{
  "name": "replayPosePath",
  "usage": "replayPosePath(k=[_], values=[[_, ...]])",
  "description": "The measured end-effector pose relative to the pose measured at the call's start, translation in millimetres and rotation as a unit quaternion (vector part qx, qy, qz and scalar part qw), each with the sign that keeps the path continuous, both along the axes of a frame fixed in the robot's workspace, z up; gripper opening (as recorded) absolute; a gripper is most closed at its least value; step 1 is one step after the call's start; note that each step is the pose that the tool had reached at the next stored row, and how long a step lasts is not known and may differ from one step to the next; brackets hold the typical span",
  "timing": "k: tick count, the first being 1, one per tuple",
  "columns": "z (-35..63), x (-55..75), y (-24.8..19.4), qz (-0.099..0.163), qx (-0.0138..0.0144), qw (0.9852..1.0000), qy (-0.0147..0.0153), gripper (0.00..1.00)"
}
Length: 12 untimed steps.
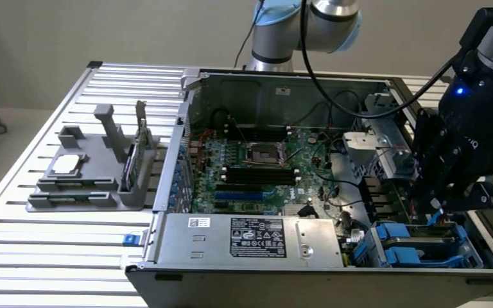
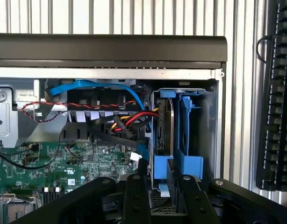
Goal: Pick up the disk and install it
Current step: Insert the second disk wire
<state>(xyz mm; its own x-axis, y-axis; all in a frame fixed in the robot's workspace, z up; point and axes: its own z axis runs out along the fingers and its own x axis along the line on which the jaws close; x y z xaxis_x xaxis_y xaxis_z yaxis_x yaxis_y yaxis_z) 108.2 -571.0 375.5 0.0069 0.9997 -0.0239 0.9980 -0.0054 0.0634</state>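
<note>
**A:** Start at the exterior view's left. What sits there?

**B:** A grey holder (image 1: pixel 92 176) on the slatted metal table (image 1: pixel 24 256), carrying a small square silver chip (image 1: pixel 69 165) and a thin card standing on edge (image 1: pixel 141 151). The card's faces are hard to make out.

**A:** And the middle?

**B:** The open computer case (image 1: pixel 315 192), with the green motherboard (image 1: pixel 264 170) lying flat inside. In front of it is the grey power-supply box (image 1: pixel 255 240). It bears a black label and a small white one, but none of the writing can be read.

**A:** Where is the disk?

**B:** At the case's corner on the exterior view's right, standing on edge in the blue drive bay (image 1: pixel 426 247). In the wrist view the disk (image 2: pixel 166 128) shows as a dark slab edged by its blue carrier, with a second blue carrier (image 2: pixel 186 135) just beside it. Its label is hidden.

**A:** And the claw?

**B:** The gripper (image 1: pixel 439 205) hangs just above that bay; its arm is cut off at the frame edge. In the wrist view the gripper (image 2: pixel 163 184) has its dark fingers (image 2: pixel 136 198) on either side of the disk's near end. Whether they press on it, I cannot tell. A black keyboard (image 2: pixel 274 93) lies beyond the case.
</note>
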Motion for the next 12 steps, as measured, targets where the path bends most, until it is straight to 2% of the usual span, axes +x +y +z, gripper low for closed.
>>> replayPosePath(k=[4,12], values=[[-0.7,0.0,4.0,-0.001,-0.0005,1.0,-0.0001,0.31],[-2.4,2.5,5.4,-0.004,-0.001,1.0,-0.0001,0.31]])
